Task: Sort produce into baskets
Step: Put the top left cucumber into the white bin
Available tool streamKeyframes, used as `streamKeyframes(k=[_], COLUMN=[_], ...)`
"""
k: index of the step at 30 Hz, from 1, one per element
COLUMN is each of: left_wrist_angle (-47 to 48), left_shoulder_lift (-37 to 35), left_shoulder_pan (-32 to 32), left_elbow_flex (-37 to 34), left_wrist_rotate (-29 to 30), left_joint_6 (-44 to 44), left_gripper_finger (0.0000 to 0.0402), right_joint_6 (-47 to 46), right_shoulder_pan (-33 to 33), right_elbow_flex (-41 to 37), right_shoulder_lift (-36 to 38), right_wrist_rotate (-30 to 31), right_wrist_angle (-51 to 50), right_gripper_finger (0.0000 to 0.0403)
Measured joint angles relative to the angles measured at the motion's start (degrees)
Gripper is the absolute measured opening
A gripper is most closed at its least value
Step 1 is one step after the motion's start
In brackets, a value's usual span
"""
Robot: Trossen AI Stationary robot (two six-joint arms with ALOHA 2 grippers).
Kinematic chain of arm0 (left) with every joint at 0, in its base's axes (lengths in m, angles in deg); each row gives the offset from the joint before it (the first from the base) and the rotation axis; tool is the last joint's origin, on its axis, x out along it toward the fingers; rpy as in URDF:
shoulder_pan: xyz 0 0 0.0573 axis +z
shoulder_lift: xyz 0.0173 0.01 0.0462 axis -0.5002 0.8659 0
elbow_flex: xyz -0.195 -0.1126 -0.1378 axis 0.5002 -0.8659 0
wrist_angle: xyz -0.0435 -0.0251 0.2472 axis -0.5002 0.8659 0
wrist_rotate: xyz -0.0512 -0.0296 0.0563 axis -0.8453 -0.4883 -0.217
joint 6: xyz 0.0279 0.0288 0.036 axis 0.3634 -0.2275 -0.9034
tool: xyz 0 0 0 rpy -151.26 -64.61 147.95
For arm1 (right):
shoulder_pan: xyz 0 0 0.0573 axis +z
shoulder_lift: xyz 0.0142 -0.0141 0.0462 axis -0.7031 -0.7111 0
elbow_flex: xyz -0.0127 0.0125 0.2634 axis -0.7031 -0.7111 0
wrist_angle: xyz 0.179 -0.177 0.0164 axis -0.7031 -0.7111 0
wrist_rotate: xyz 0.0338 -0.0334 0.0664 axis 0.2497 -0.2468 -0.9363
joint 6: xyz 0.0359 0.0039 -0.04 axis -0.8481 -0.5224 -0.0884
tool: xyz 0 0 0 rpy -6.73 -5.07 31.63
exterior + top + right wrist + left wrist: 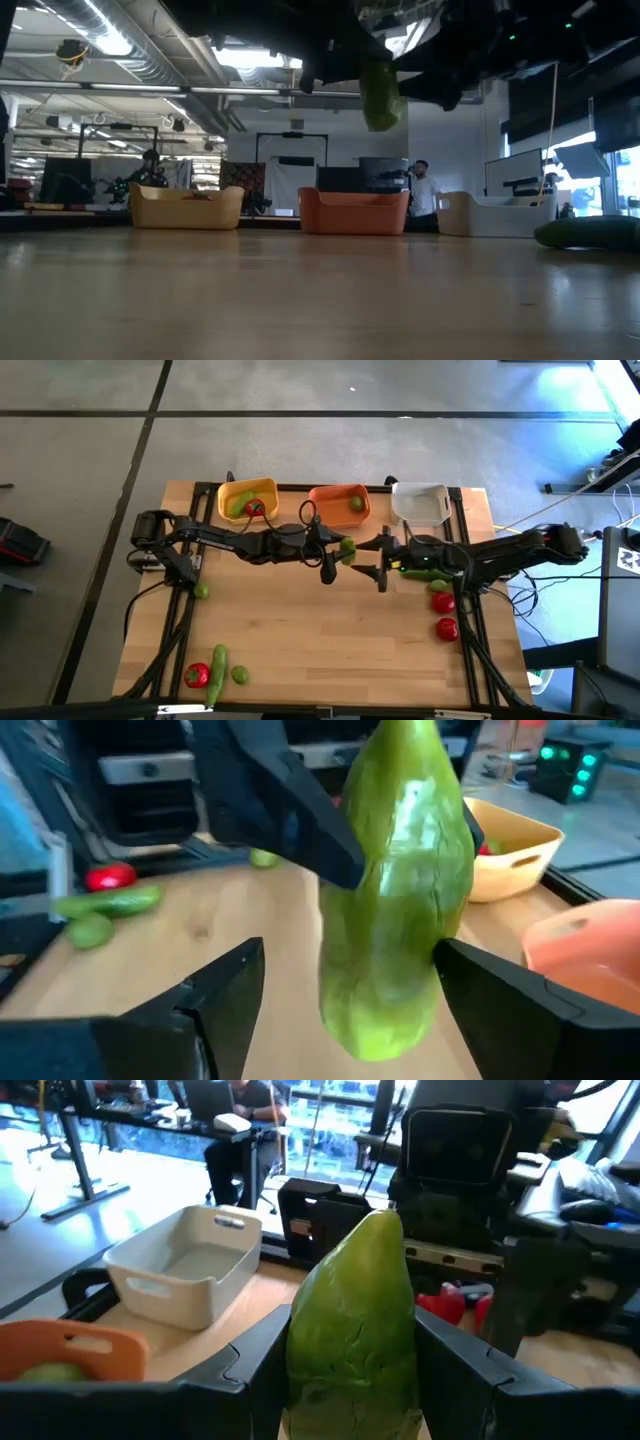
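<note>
My left gripper (338,550) is shut on a green cucumber-like piece (347,548) above the table's middle, in front of the orange basket (340,503). My right gripper (381,560) stands open just right of the piece and faces it; in its wrist view its fingers (225,985) flank the piece (395,890) without touching. The yellow basket (247,498) holds a green piece and a red one. A lime lies in the orange basket. The white basket (420,503) holds nothing that I can see. My left gripper pinches the green piece by its two sides (345,1350) between its two fingers (250,1370). The fingers come nearly level from the table's left. The piece stands roughly upright and hangs clear of the table (380,95).
At the right edge lie a cucumber (425,573), a lime (437,587) and two red pieces (445,615). A lime (201,591) lies at the left. A red piece (196,675), a cucumber (218,660) and a lime (240,674) lie near the front left.
</note>
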Motion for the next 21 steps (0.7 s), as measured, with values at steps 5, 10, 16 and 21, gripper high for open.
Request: streamKeyframes(k=[5,10,16,21], left_wrist_angle=[-0.37,-0.83,-1.30,-3.09], left_shoulder_lift=[-0.02,-0.04,-0.04,-0.04], left_shoulder_pan=[-0.14,-0.80,-1.56,-2.04], left_elbow_flex=[-0.06,0.08,0.08,0.08], left_wrist_rotate=[0.32,-1.14,-0.36,-0.72], left_joint_6=[0.01,0.11,-0.63,-1.40], left_gripper_finger=[0.0184,0.0190,0.0191,0.0191], right_joint_6=[1.94,3.39,3.66,3.64], right_shoulder_pan=[-0.02,0.03,0.04,0.02], right_elbow_flex=[3.55,4.84,4.80,4.80], right_shoulder_lift=[-4.74,-5.78,-5.78,-5.78], right_wrist_rotate=[3.34,3.11,4.15,0.77], right_wrist_angle=[-0.39,-0.08,0.10,0.43], right_gripper_finger=[0.0286,0.0286,0.0286,0.0271])
